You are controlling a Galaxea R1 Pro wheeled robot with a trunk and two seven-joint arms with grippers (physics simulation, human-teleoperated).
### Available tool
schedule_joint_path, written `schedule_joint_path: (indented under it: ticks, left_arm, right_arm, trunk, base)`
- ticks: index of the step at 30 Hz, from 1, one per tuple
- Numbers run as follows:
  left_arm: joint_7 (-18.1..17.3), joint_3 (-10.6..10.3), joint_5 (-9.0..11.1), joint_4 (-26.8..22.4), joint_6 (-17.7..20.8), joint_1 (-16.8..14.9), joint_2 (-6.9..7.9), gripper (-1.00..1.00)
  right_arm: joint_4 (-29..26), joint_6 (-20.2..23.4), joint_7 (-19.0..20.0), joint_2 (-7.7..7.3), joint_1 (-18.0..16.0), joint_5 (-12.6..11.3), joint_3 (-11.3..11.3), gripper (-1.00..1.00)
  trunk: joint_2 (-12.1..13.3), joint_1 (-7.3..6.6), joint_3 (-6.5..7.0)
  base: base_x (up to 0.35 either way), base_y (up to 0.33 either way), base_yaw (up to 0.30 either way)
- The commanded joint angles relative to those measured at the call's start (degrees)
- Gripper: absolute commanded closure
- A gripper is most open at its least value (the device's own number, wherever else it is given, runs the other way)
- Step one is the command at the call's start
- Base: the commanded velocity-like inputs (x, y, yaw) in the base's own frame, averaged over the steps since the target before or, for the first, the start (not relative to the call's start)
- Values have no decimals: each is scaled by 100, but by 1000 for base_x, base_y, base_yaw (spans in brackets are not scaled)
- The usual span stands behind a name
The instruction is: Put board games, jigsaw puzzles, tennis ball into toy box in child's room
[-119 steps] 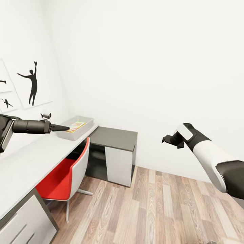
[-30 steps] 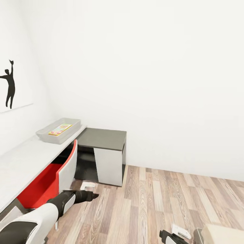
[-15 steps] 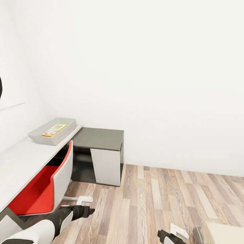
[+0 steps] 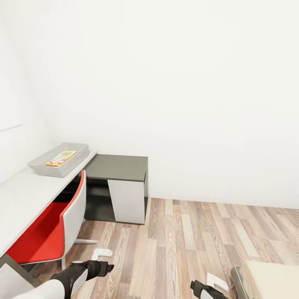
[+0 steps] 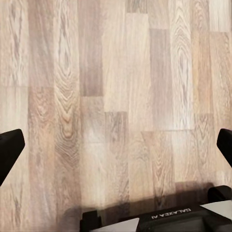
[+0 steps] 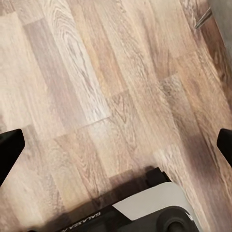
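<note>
Two arms hang low at your head view's bottom edge: your left pincer (image 4: 109, 265) at about seven o'clock, your right pincer (image 4: 195, 285) at about five o'clock, both above the wood floor (image 4: 187, 241). From here you cannot tell how their jaws stand. At nine o'clock the toy box (image 4: 79, 155) sits on the counter (image 4: 29, 195), with one board game (image 4: 61, 158) lying flat inside it. A red and white chair (image 4: 58, 224) is tucked under the counter, and the dark side unit (image 4: 118, 167) joins the counter's far end. A corner of the bed (image 4: 270, 278) shows at four o'clock.

Your left wrist view looks straight at the floor planks (image 5: 116, 96); the fingertips (image 5: 9, 150) sit at opposite edges, wide apart, holding nothing.

Your right wrist view shows floor (image 6: 96, 96) too, with the fingertips (image 6: 9, 150) spread wide and empty.
</note>
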Motion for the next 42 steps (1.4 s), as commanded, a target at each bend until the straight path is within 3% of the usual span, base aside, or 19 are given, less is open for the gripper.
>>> schedule_joint_path:
  ticks: [1, 11, 18, 23, 32, 42]
  left_arm:
    - [-10, -43, 34, -14, 27, 8, 4, -100]
    - [116, -41, 14, -14, -10, 244, 12, -100]
    - [789, -31, 28, 13, -7, 494, 77, -100]
    - [948, -26, 33, 140, -8, 657, 84, -100]
    - [1019, -35, 31, 320, 10, 704, 64, -100]
    - [1486, -40, 34, 423, -10, 718, 49, -100]
  right_arm:
    - [-6, 5, -27, -1, -5, -42, 48, -100]
    - [-6, 5, 1, -1, -5, -43, 48, -100]
    - [30, 5, 2, 44, 2, -47, 55, -100]
    - [128, -1, 2, 135, 1, -39, 53, -100]
    - [385, -4, 2, 224, 11, -38, 54, -100]
    - [521, -4, 2, 236, 63, -42, 49, -100]
  trunk:
    - [-12, 3, -13]
    - [-12, 3, -16]
    - [-12, 3, -16]
    - [-12, 3, -16]
    - [-12, 3, -16]
    - [-12, 3, -16]
  base:
    - [-5, 4, -143]
    - [-1, 1, -78]
    - [0, 0, -4]
    - [0, 0, 0]
    - [0, 0, 0]
    - [0, 0, 0]
